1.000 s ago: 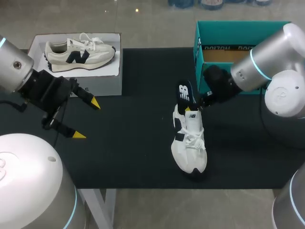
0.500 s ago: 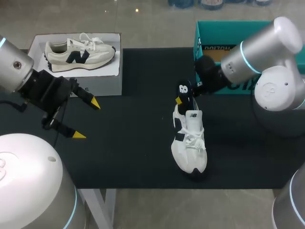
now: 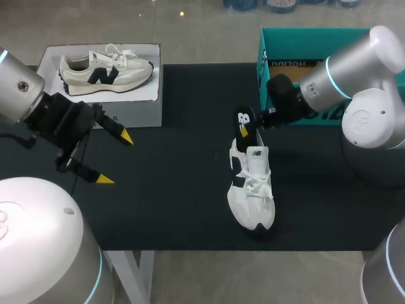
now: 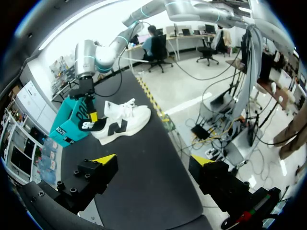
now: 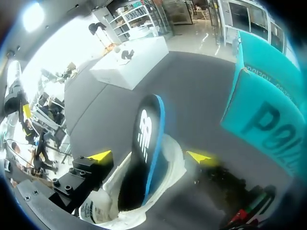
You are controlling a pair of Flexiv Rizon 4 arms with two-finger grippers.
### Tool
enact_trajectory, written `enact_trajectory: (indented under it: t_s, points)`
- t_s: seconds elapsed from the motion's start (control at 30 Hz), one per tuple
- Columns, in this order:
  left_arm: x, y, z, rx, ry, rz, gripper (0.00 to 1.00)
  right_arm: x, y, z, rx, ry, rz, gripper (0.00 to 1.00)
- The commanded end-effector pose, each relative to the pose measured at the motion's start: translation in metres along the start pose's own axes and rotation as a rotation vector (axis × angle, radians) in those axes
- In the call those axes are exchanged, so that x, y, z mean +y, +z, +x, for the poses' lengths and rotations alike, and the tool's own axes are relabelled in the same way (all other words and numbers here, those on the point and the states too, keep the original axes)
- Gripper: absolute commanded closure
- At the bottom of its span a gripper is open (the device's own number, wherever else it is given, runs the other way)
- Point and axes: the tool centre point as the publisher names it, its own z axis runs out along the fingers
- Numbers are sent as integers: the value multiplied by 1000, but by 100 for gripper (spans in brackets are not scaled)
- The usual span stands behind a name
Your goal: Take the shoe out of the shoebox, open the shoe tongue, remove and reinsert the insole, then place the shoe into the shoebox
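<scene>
Insole (image 5: 146,134): dark with a blue edge. It stands on end out of the heel opening of the shoe (image 3: 252,190), leaning toward the far side of the table, right between my right fingers.
Right gripper (image 5: 149,156): my fingers are spread wide, one yellow tip on each side of the insole. The wrist view shows a gap on both sides, so I grip nothing. From above, one tip shows over the insole's dark face and the other is hidden.
Right arm (image 3: 342,82): it comes in from the right and crosses in front of the shoebox's near wall.
Shoe: white with a dark side mark and loose white laces. It sits on its sole on the black mat (image 3: 164,190), outside the box, with its toe toward the near edge and its heel toward the shoebox.
Shoebox (image 3: 262,50): teal and open-topped, at the far right of the mat. It is near the shoe's heel but apart from it.
Left gripper (image 3: 115,158): my fingers are wide apart with nothing between them. It hangs over the left side of the mat, well apart from the shoe.
White box (image 3: 145,104): it sits at the far left, near my left gripper, with a second pale shoe (image 3: 104,69) lying on its side on top.
</scene>
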Motion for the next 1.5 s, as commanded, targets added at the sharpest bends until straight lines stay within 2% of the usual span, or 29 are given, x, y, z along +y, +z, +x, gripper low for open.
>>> enact_trajectory:
  t_s: [0.03,0.07,0.1,0.67,1.17,1.2,1.27,1.37,1.5]
  points:
    - [0,0,0,2,0,-1,0,-4,2,-3,4,0,-14,61]
    - [0,0,0,2,0,-1,0,-5,0,-4,5,0,-22,84]
    - [0,0,0,2,0,-1,0,-5,0,-4,4,1,-22,100]
    - [0,0,0,2,0,-1,0,-4,-4,-11,2,-1,-42,100]
    - [0,0,0,2,0,-1,0,-5,1,-12,13,6,-38,100]
    - [0,0,0,2,0,-1,0,-3,1,-12,10,6,-42,96]
    - [0,0,0,2,0,-1,0,-1,-1,-12,12,6,-48,77]
    - [0,0,0,2,0,-1,0,3,-2,-11,11,1,-57,67]
    - [0,0,0,2,0,-1,0,7,-3,-11,29,-2,-72,65]
